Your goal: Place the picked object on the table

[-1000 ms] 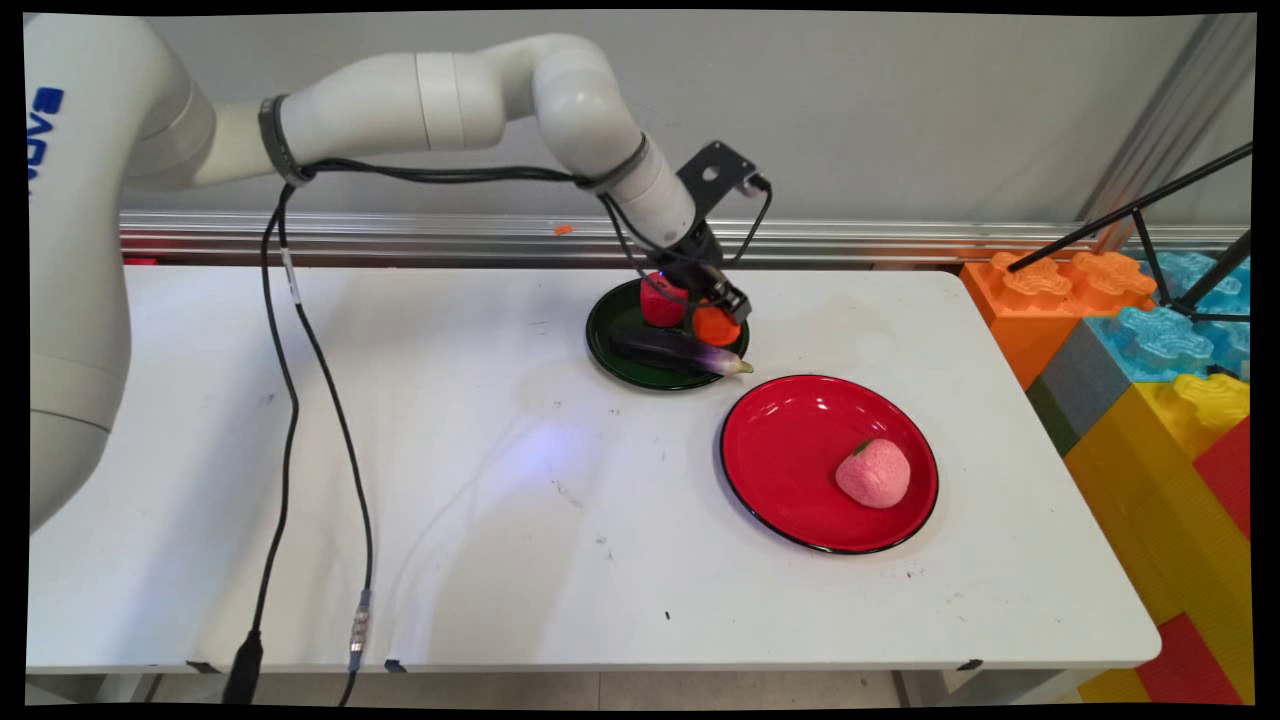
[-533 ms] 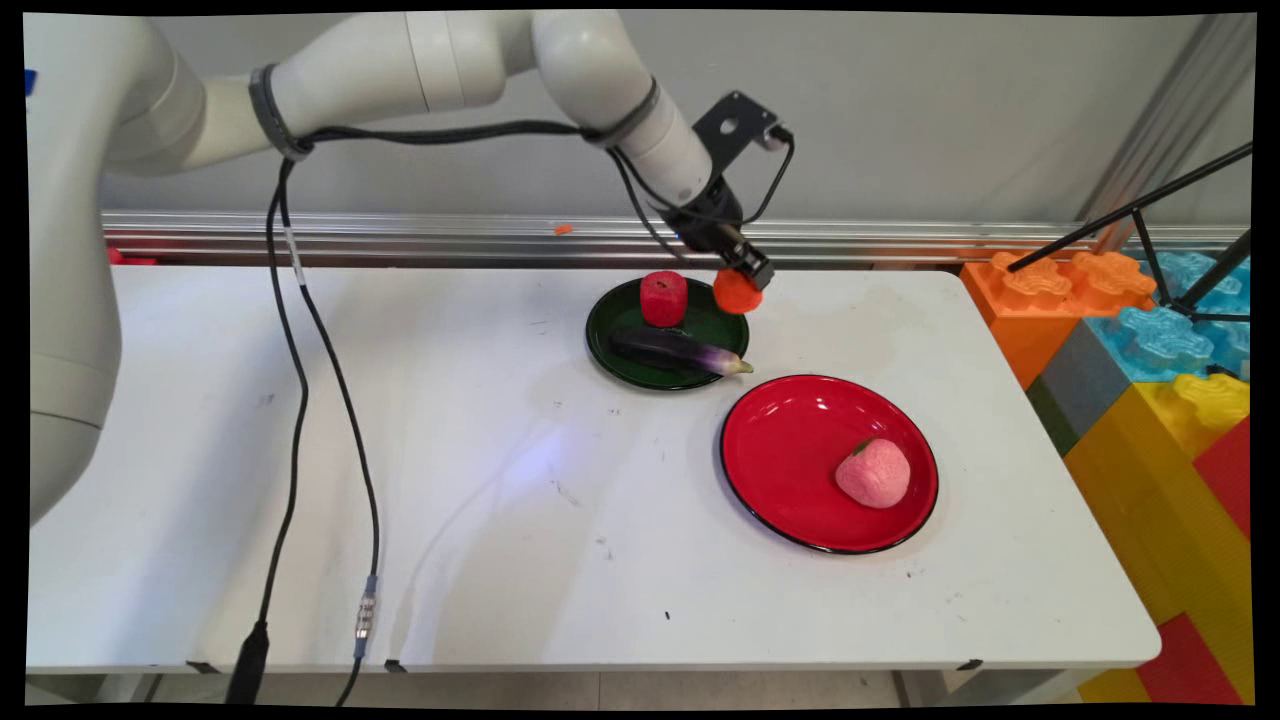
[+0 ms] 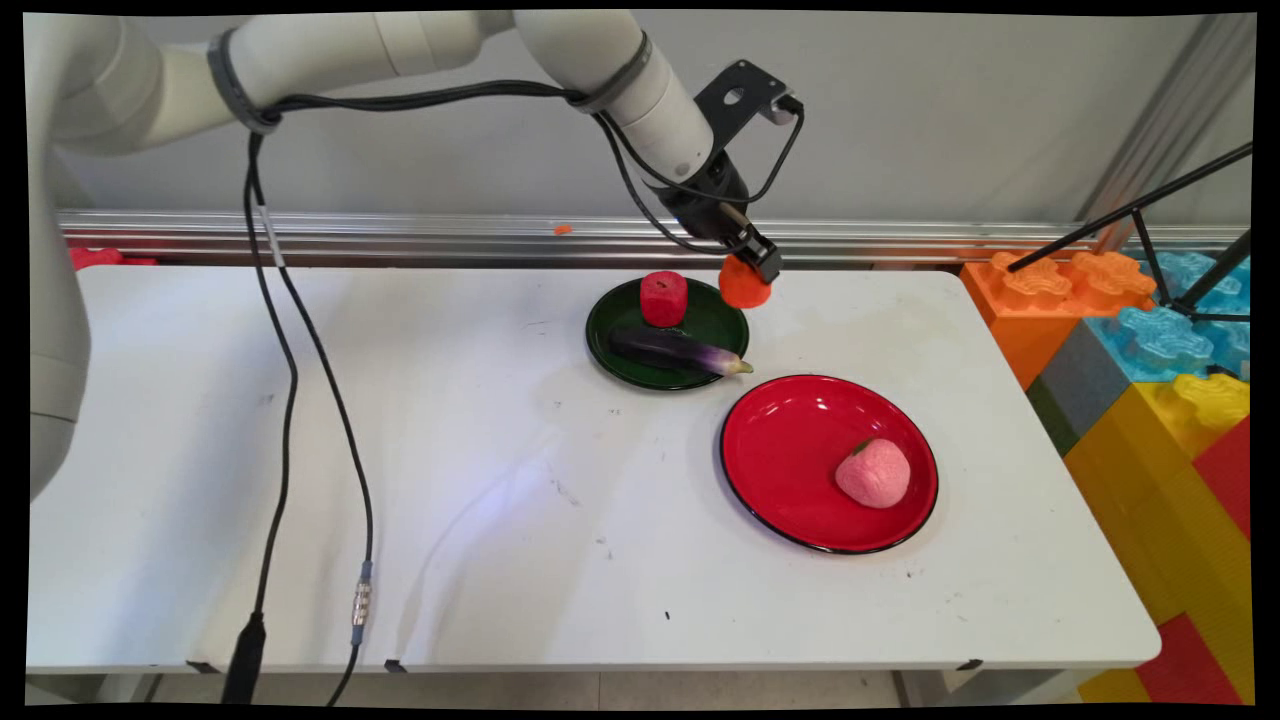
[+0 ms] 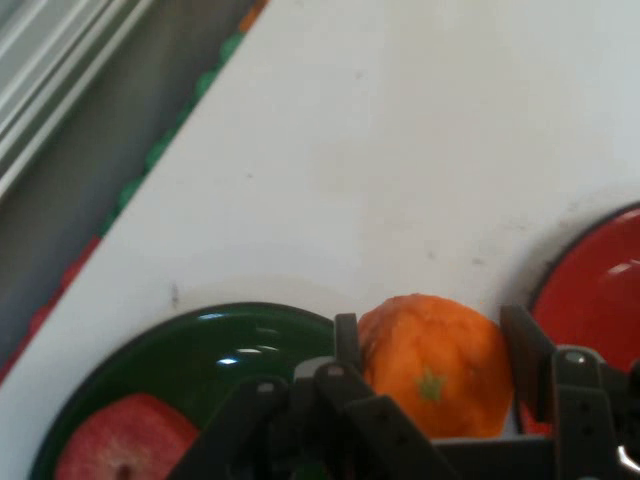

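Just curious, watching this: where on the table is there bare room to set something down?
The white table is bare left of the green plate. The red plate has room beside its pink fruit. The green plate is crowded.

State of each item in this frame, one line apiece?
Gripper: shut on the orange, raised above the table.
Orange: held, off the plates.
Apple: upright on green plate.
Eggplant: lying on green plate.
Peach: on red plate.
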Controlling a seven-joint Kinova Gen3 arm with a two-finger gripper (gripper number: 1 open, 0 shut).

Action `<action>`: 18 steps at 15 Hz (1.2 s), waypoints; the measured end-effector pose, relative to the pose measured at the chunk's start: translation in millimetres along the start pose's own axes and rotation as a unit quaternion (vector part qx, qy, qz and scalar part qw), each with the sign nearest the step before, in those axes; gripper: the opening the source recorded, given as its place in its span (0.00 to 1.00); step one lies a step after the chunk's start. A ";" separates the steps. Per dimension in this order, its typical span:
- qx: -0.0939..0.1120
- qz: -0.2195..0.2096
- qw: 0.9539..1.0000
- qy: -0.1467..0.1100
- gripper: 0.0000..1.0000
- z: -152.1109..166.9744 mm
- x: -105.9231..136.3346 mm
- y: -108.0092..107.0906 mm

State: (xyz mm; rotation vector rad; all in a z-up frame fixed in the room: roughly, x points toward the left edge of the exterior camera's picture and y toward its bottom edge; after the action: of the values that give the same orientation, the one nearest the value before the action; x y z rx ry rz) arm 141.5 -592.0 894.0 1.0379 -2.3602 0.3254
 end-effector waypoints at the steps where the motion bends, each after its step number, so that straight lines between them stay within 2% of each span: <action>1: -0.005 0.001 1.000 -0.002 0.00 -4.9 -1.6 5.8; 7: -0.034 0.004 0.999 -0.018 0.00 -30.4 -18.0 42.6; 10: -0.042 0.002 0.999 -0.027 0.00 -41.3 -27.9 57.4; 14: -0.045 -0.001 0.998 -0.038 0.00 -52.5 -42.3 70.1; 18: -0.038 -0.010 0.998 -0.056 0.00 -60.8 -69.1 74.2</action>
State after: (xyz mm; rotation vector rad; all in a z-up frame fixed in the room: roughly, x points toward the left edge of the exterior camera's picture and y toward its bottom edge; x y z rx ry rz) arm 148.3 -474.4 905.1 1.0686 -2.4391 0.1715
